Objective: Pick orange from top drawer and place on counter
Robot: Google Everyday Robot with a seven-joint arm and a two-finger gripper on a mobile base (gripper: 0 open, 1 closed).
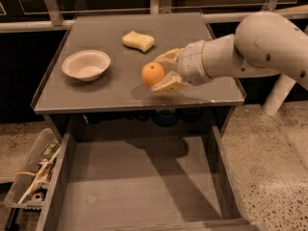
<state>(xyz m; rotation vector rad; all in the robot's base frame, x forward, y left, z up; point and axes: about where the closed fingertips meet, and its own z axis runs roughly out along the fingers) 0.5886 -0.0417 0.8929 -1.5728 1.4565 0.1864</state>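
The orange point(152, 74) is held between the two pale fingers of my gripper point(162, 71), above the front middle of the grey counter point(96, 93). The gripper comes in from the right on a white arm point(250, 47) and is shut on the fruit. The top drawer point(139, 186) is pulled open below the counter; its grey floor shows only the arm's shadow.
A white bowl point(86, 64) sits on the counter's left side. A pale yellow sponge point(138, 40) lies at the back middle. A clear plastic bin of clutter point(30, 179) stands on the floor left of the drawer. Speckled floor lies to the right.
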